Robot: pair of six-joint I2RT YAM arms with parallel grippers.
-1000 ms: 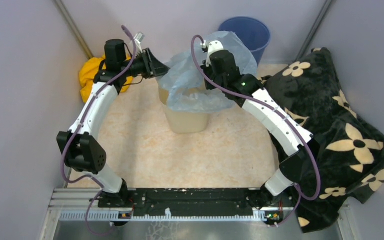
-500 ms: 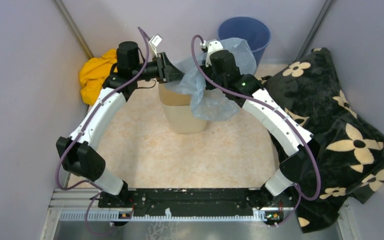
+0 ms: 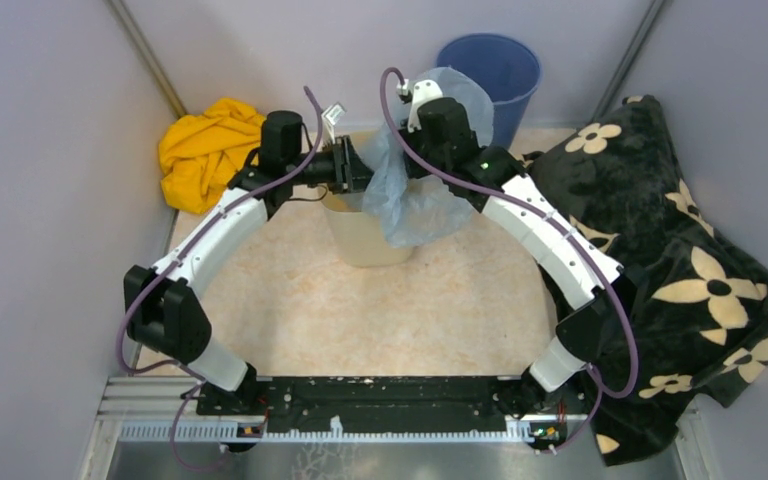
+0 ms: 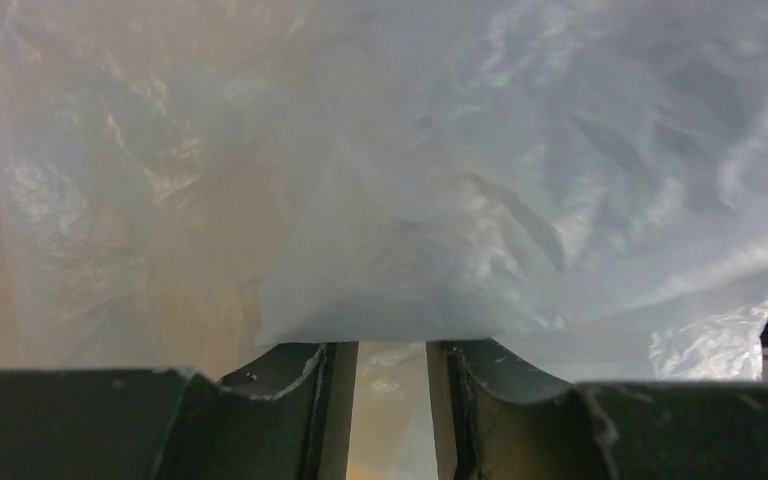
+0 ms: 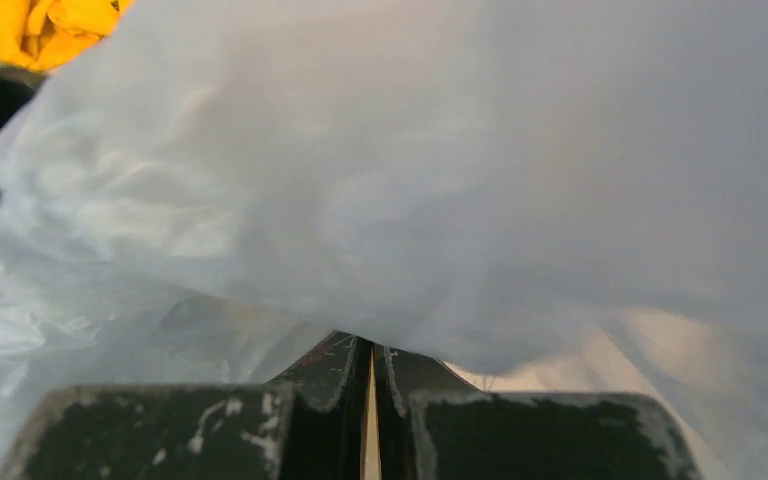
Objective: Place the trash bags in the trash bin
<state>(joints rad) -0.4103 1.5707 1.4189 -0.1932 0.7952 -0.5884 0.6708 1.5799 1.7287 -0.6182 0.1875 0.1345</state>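
Over the trash bin, top view: the trash bag, a thin, translucent pale-blue film, hangs bunched and spills mostly outside the bin's right rim. Bin is smooth cream plastic, tapering downward.

Risk: if released now, the floppy film would likely slide down outside the bin. A sideways pull could tip the light bin.

Left wrist view: left tool stands part open, crinkly film lying across its tips. Grip not confirmed.

Right wrist view: right tool is closed, pinching the bag's film. Film this thin may tear under tension.
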